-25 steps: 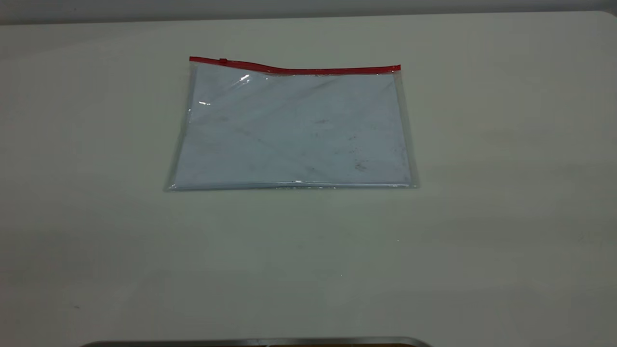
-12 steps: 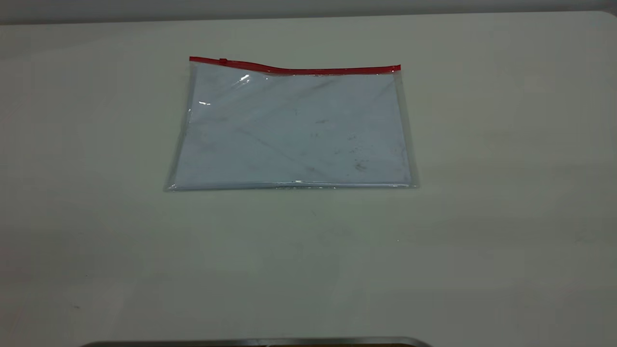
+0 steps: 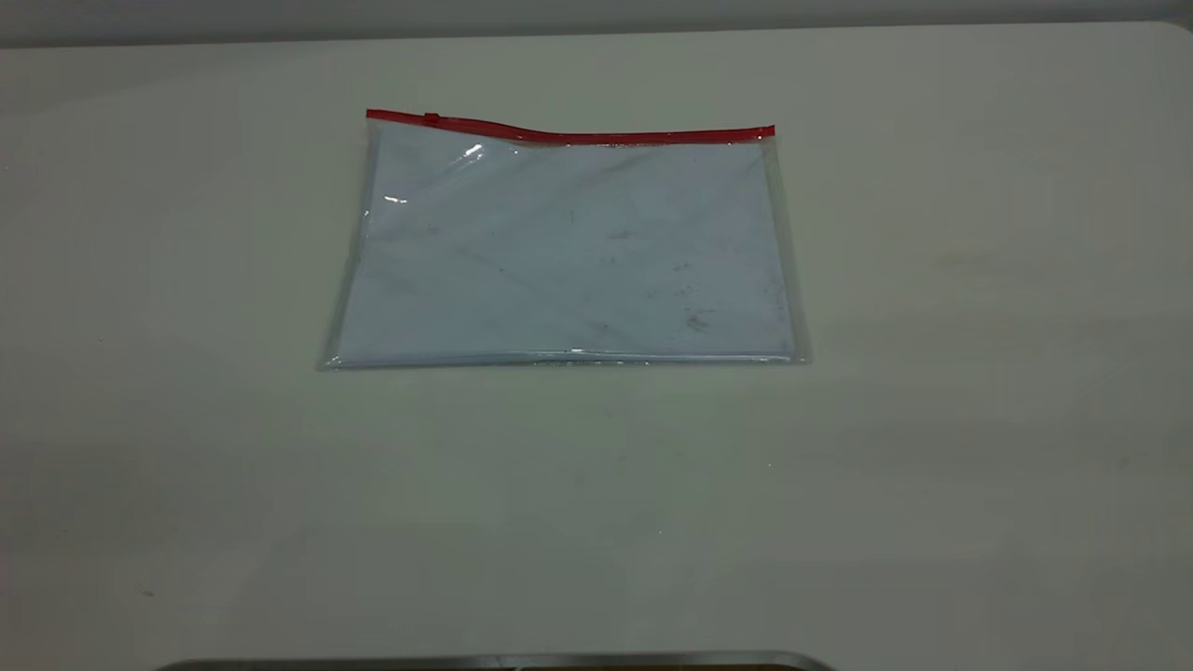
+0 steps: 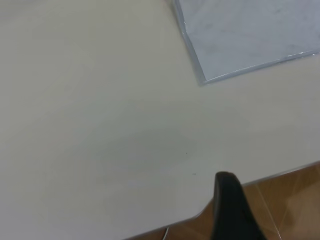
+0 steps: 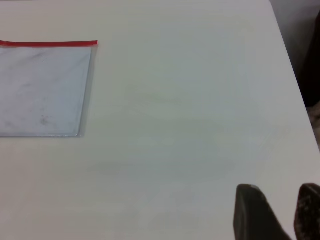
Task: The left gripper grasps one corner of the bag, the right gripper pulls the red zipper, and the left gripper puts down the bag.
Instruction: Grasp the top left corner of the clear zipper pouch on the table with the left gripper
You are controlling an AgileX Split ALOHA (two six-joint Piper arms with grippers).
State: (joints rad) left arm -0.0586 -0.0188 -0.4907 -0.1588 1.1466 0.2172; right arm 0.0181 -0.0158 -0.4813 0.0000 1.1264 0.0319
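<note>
The bag [image 3: 569, 247] is clear plastic, scuffed with small dark specks and faint diagonal creases; the paper [image 3: 559, 270] inside shows pale bluish white. Along its 12 o'clock edge runs a bright red zipper [image 3: 569, 133], with a matching red slider [image 3: 431, 117] toward 10 o'clock. The table [image 3: 932, 419] is plain off-white with a slight greenish cast and no pattern. In the wrist views both grippers, left [image 4: 232, 210] and right [image 5: 275, 212], are black, and the floor [image 4: 290, 200] is reddish-brown tile.
</note>
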